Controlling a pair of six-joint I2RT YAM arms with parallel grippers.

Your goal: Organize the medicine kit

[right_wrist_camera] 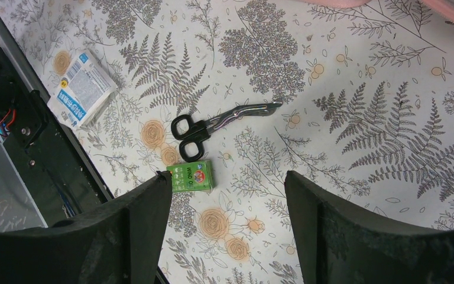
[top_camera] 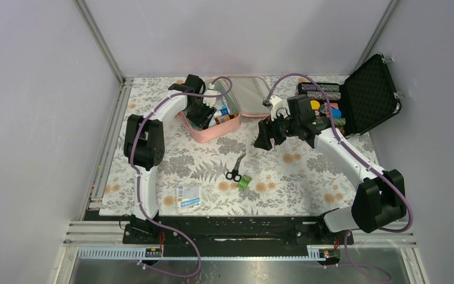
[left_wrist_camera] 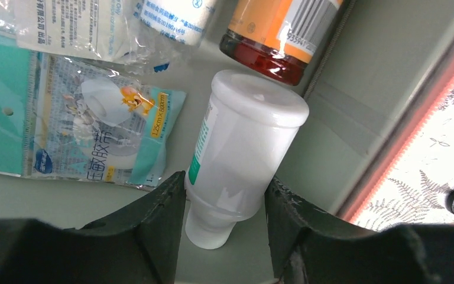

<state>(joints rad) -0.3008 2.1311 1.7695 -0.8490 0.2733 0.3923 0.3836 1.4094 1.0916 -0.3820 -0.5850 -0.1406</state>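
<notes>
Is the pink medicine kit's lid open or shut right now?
Open: the medicine kit has its lid folded back, grey lining up; a white bottle and a tape packet show inside.

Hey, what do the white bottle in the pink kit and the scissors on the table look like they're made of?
The white bottle is probably plastic: matte, slightly translucent walls and a smooth moulded cap. The scissors have shiny grey blades that glint like metal, and the black handle loops look like plastic.
</notes>
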